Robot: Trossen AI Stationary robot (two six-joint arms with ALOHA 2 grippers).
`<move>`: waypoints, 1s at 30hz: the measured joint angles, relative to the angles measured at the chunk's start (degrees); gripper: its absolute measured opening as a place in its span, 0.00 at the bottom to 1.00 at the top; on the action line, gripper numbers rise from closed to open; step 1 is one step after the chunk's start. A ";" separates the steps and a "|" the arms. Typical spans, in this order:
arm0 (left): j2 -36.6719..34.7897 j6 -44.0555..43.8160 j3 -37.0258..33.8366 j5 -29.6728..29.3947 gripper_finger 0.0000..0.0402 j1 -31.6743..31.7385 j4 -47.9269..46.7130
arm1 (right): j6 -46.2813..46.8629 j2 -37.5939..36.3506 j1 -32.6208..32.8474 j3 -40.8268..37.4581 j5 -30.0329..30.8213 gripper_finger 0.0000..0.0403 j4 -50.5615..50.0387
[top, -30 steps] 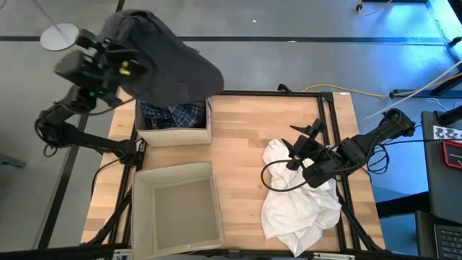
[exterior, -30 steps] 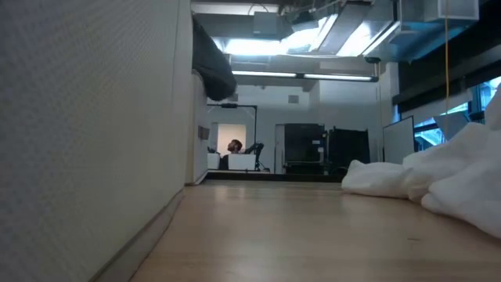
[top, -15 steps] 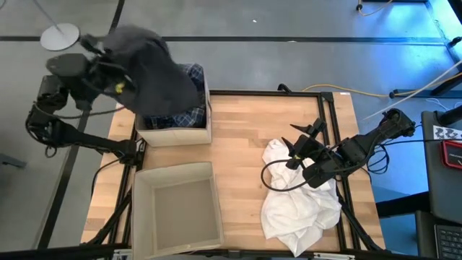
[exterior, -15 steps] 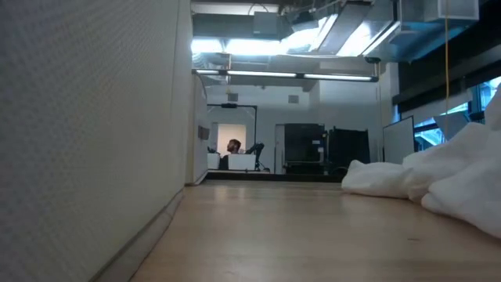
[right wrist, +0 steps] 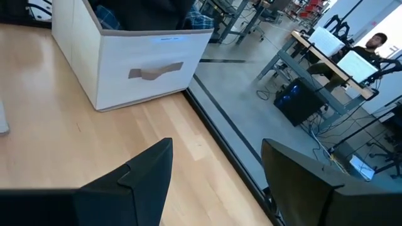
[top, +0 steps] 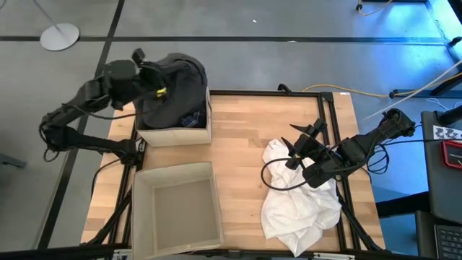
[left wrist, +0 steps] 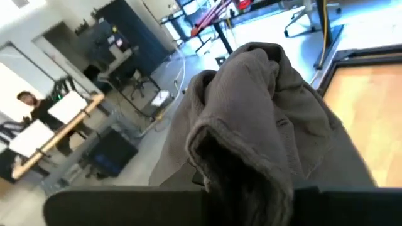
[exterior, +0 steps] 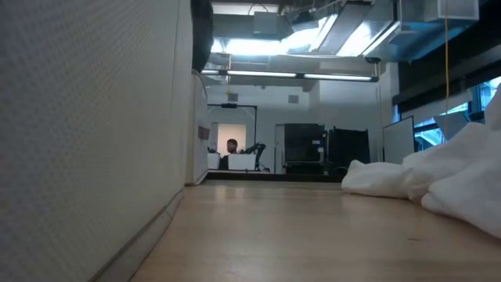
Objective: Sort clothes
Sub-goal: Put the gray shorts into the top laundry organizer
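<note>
While clenched on the dark grey garment (top: 173, 90), the left claw (top: 148, 72) hangs over the far box (top: 177, 133).

Two beige fabric boxes (top: 175, 209) sit along the wooden table (top: 253, 130)'s left side. A person (right wrist: 375, 44) sits at a desk beyond the table.

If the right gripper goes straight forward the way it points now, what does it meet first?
Probably nothing at first: beyond the open right gripper lies bare table, then the fabric box off to one side. Depth is uncertain.
</note>
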 joint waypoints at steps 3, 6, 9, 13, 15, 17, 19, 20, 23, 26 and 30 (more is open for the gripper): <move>-1.87 -2.22 -6.18 3.43 0.07 4.86 4.01 | 0.56 0.00 0.00 0.00 -0.60 0.61 0.04; -4.32 -4.68 -12.82 5.51 0.08 10.18 7.21 | 1.23 0.02 0.00 0.00 -1.55 0.61 0.04; -4.70 -7.62 -19.23 6.45 0.08 14.03 7.58 | 1.26 0.20 0.00 0.02 -1.55 0.61 0.11; -3.53 -11.83 -26.94 12.23 0.07 17.54 7.40 | 1.25 0.94 0.00 0.04 -1.48 0.61 0.26; -2.58 -13.17 -29.78 12.92 0.07 18.76 7.15 | 1.23 1.49 0.00 0.04 -1.49 0.61 0.24; -1.33 -13.43 -31.41 13.26 0.08 20.07 5.47 | 1.23 2.16 0.00 0.04 -1.53 0.61 0.25; -0.35 -14.29 -31.93 16.04 0.09 21.54 3.93 | 1.19 2.54 0.00 0.04 -1.55 0.61 0.24; 0.13 -14.76 -31.93 18.48 0.09 22.30 2.90 | 1.19 2.65 0.00 0.04 -1.52 0.61 0.24; 1.59 -15.65 -31.93 25.96 0.09 23.66 -0.14 | 1.21 2.86 0.00 0.04 -1.55 0.61 0.25; 3.13 -16.29 -31.93 29.57 0.08 24.60 -2.94 | 1.19 2.86 0.00 0.04 -1.52 0.61 0.24; 6.25 -16.48 -31.93 30.81 0.11 25.31 -5.14 | 1.08 2.86 0.00 0.04 -1.10 0.61 0.24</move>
